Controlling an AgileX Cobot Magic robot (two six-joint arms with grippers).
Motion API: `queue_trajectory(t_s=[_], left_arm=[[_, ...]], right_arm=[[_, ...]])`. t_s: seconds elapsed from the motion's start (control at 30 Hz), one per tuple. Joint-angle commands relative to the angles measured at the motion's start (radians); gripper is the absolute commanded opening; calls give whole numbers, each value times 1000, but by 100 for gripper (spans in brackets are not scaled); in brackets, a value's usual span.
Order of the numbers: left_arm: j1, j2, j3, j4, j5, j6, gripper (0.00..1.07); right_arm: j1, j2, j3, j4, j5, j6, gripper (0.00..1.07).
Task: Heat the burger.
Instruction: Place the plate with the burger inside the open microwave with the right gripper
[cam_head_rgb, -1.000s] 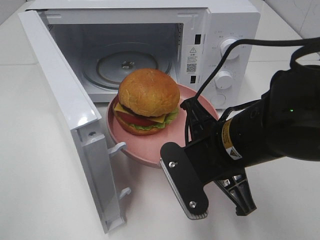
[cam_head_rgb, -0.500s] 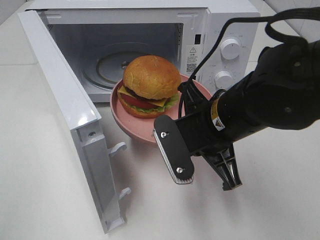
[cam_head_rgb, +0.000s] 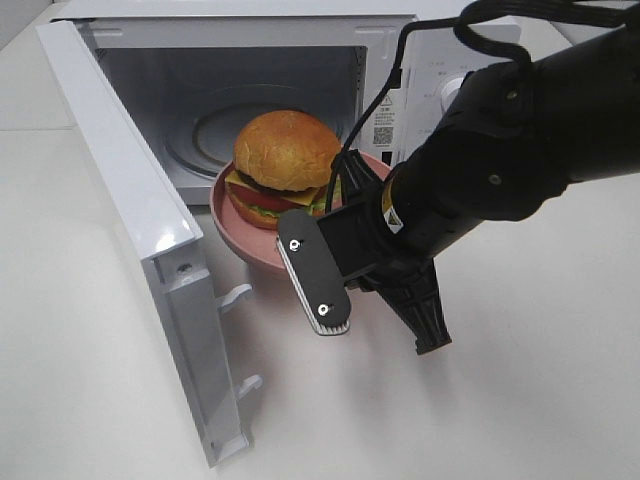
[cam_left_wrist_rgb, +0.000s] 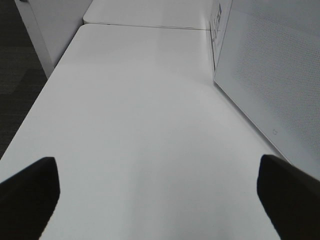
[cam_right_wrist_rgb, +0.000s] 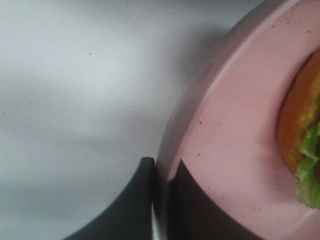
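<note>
The burger (cam_head_rgb: 285, 152), a domed orange-brown bun with lettuce, tomato and cheese, sits on a salmon-pink plate (cam_head_rgb: 232, 232). The plate is held just in front of the open microwave's cavity (cam_head_rgb: 215, 100), off the table. My right gripper (cam_head_rgb: 345, 207) is shut on the plate's near right rim. In the right wrist view its dark fingers (cam_right_wrist_rgb: 142, 200) pinch the plate's rim (cam_right_wrist_rgb: 220, 125), with the burger's edge (cam_right_wrist_rgb: 300, 130) beyond. My left gripper (cam_left_wrist_rgb: 160, 200) is open and empty over bare table, beside the microwave's door (cam_left_wrist_rgb: 270, 75).
The white microwave (cam_head_rgb: 440, 60) stands at the back with its door (cam_head_rgb: 130, 200) swung open to the left. A glass turntable (cam_head_rgb: 205, 130) lies inside. Two knobs are on its right panel, partly hidden by my right arm. The white table (cam_head_rgb: 90, 350) surrounds it.
My right arm has carried the plate with the burger up and to the left, closer to the microwave's opening. The left gripper shows no earlier frame.
</note>
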Motion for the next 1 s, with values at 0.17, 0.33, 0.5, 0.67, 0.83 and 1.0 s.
queue_trajectory(t_s=[0.17,0.33,0.5,0.67,0.83,1.0], left_arm=[[4,-17,1,2,-6,0,106],[4,-17,1,2,-6,0,106],[4,-17,1,2,-6,0,106],[4,-17,1,2,-6,0,106],[4,-17,1,2,-6,0,106],[4,-17,1,2,-6,0,106]], right_arm=[[-4,13,-62,-2,-22,-44,0],[-4,43,-102,2,-2,-44,0],[-4,80,-163,18,39,-62,0],[-4,131,-243,25,94,-93,0],[-4,163,-301,25,133,-107,0],[-4,189,-354,25,151,-125,0]])
